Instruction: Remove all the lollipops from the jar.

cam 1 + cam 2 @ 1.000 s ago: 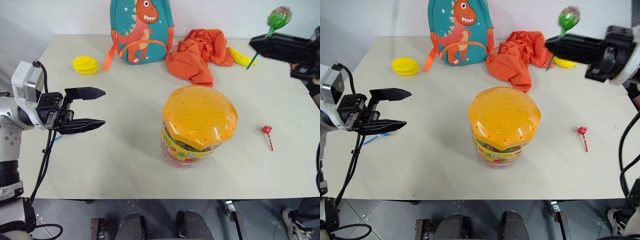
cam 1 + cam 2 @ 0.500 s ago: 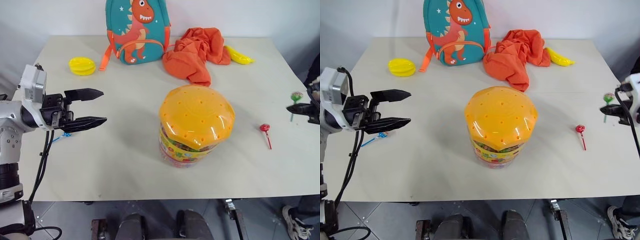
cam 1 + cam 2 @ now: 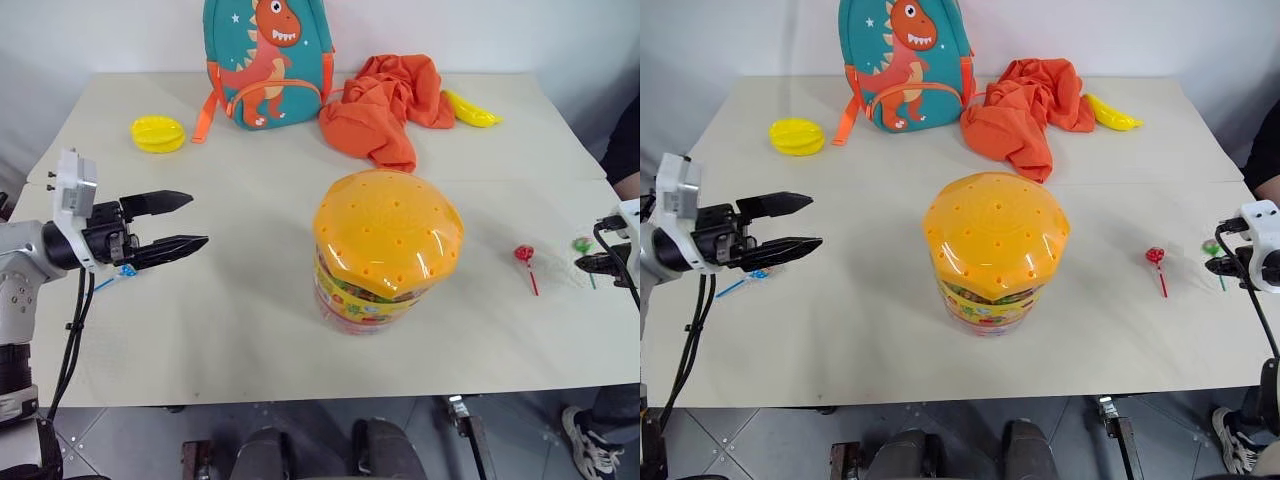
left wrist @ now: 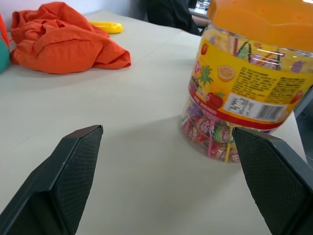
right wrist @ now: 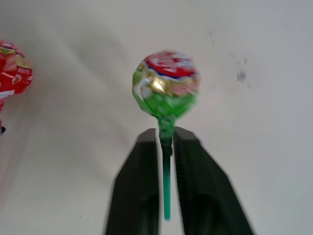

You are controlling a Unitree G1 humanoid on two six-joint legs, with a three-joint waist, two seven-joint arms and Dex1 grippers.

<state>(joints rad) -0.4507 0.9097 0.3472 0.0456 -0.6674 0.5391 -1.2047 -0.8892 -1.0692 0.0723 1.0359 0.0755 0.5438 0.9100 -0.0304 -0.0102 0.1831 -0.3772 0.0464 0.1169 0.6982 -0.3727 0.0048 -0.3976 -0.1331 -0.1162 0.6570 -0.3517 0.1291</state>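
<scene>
The right gripper is standing over the table's right edge, jaws barely parted around the green lollipop's stick, which runs along the fingers. Farther in, the jar is sitting mid-table; the wide-open, empty left gripper is pointing at it.
</scene>
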